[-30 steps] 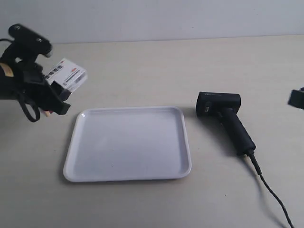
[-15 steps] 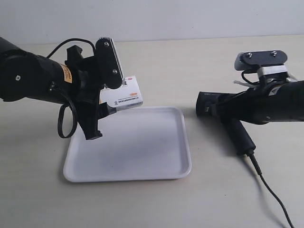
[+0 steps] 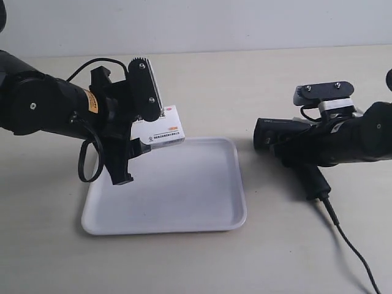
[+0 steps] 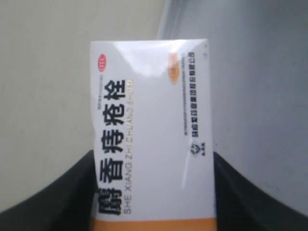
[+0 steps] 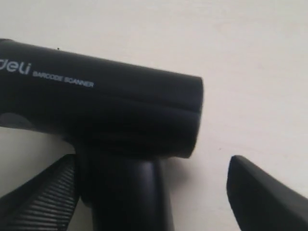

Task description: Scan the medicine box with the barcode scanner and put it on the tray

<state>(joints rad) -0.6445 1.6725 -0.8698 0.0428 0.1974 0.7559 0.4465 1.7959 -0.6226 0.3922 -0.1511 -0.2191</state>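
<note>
My left gripper (image 3: 142, 139) is shut on the medicine box (image 3: 159, 127) and holds it in the air over the far left corner of the white tray (image 3: 184, 196). In the left wrist view the medicine box (image 4: 151, 130) fills the middle, its orange band between my two fingers, with the tray (image 4: 260, 96) beneath. The black barcode scanner (image 3: 283, 132) lies on the table right of the tray. My right gripper (image 5: 151, 192) is open and straddles the handle of the barcode scanner (image 5: 106, 110), just below its head. One finger (image 5: 43, 197) is close to the handle, the other finger (image 5: 260, 192) stands apart.
The scanner's black cable (image 3: 352, 251) trails from the handle's base toward the near right corner of the beige table (image 3: 245, 79). The right arm (image 3: 355, 138) lies over the scanner's handle.
The left arm swung in from the left edge with the box and now holds it over the tray's corner. The right arm came in from the right and settled lower over the scanner.
</note>
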